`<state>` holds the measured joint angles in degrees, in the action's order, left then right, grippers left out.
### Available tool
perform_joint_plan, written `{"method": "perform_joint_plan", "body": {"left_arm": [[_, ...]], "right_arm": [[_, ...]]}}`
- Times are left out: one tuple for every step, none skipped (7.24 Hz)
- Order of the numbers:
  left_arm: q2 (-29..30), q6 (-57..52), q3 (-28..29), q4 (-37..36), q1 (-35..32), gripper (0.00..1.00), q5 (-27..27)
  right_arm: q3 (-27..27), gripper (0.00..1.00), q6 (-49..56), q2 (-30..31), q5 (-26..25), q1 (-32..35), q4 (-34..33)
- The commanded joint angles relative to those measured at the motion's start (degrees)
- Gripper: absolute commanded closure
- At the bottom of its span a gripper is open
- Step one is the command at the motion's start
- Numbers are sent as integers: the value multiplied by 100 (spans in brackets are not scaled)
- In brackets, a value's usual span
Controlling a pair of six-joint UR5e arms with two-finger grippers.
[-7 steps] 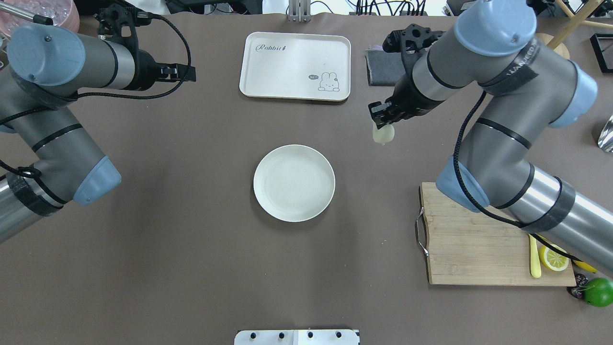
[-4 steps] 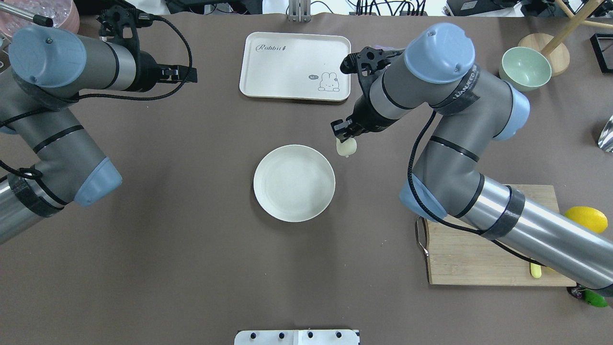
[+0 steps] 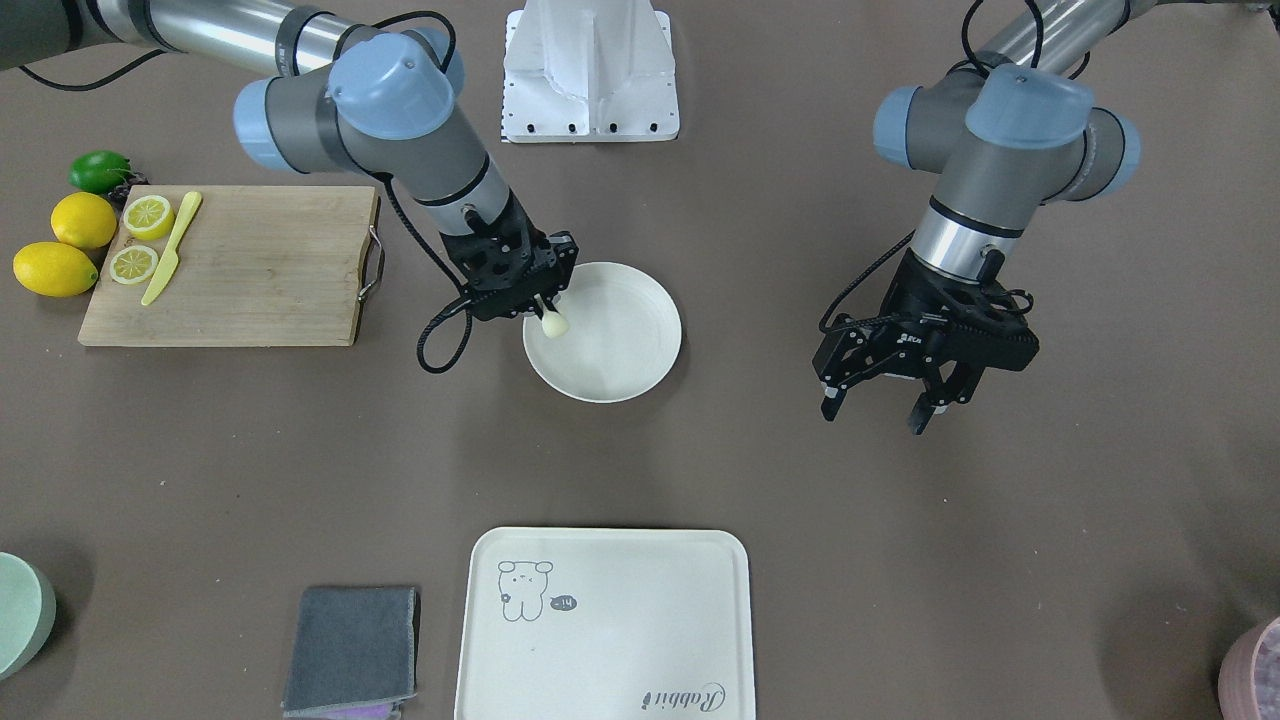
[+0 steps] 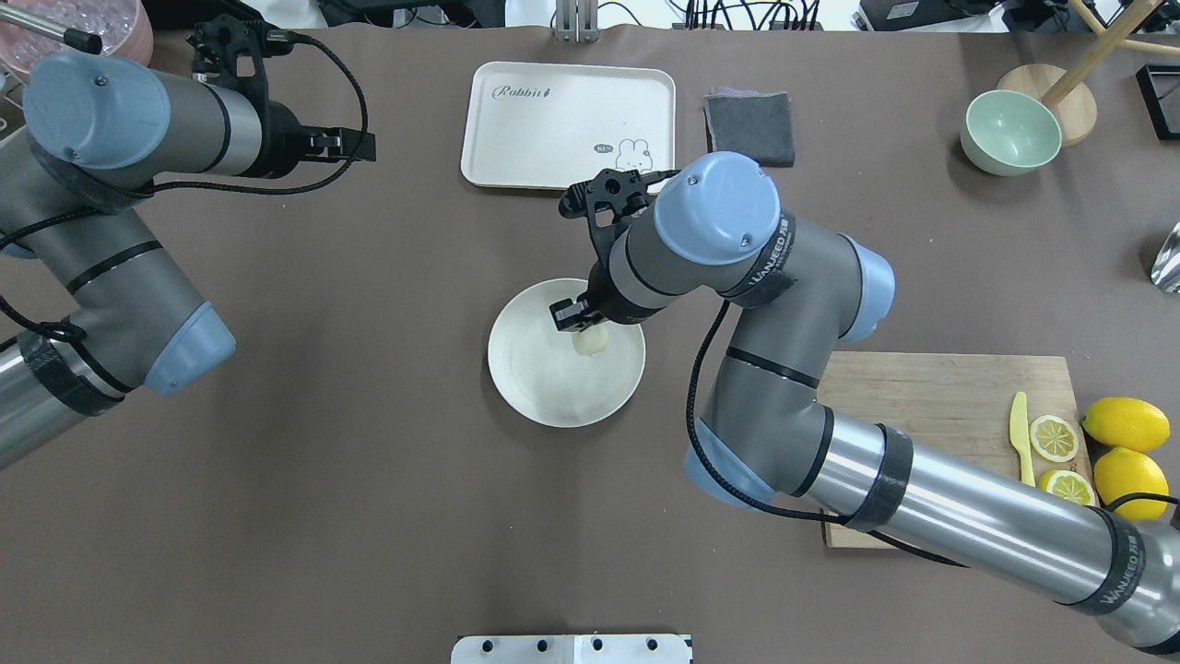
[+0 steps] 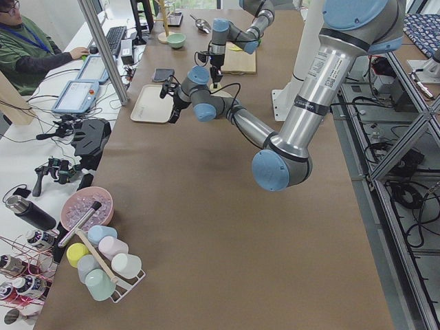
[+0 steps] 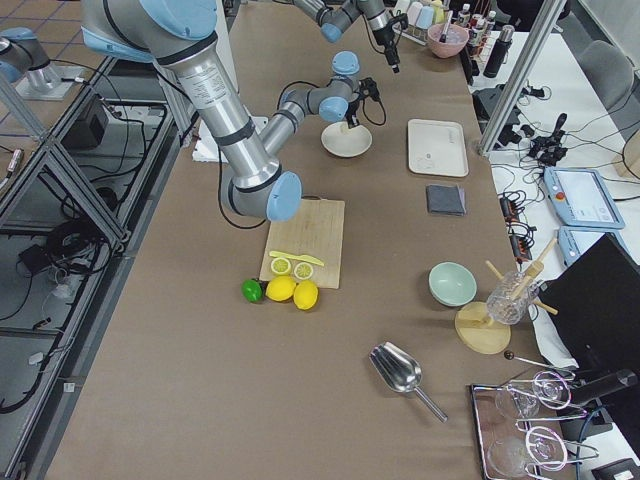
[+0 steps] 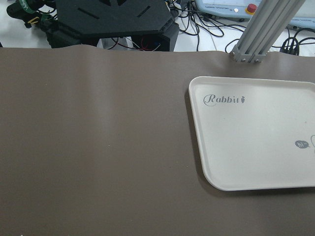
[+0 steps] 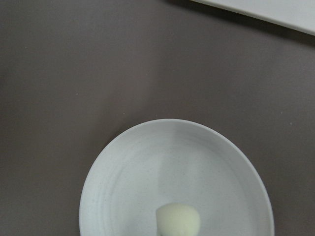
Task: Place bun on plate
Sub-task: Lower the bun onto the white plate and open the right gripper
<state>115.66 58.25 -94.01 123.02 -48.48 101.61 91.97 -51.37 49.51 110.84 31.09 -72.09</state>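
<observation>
Right end effector (image 3: 545,311): pinching small pale-cream half-round bun (image 3: 555,324) above round off-white shallow plate (image 3: 630,372), inside its rim. Step judged: placement; next move calls for lowering, then releasing.

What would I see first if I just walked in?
The right gripper holds a small pale bun over the white plate in the middle of the table. After that you'd see the left gripper hanging open off to the side, and the bright yellow lemons beside the wooden cutting board.
</observation>
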Motion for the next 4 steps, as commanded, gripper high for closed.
{"method": "perform_joint_plan", "body": {"left_arm": [[9,-15,180,12,-12,3,-9],[9,-7,190,12,-12,3,-9],[18,-7,320,81,-12,3,-27],[18,20,348,247,-12,3,-27]], "right_arm": [[-170,100,-277,-178,-132,-173,2],[-327,69,-268,-178,-219,-199,124],[-668,1,-312,-170,-316,-199,700],[-854,0,-321,-135,-352,-199,966]]}}
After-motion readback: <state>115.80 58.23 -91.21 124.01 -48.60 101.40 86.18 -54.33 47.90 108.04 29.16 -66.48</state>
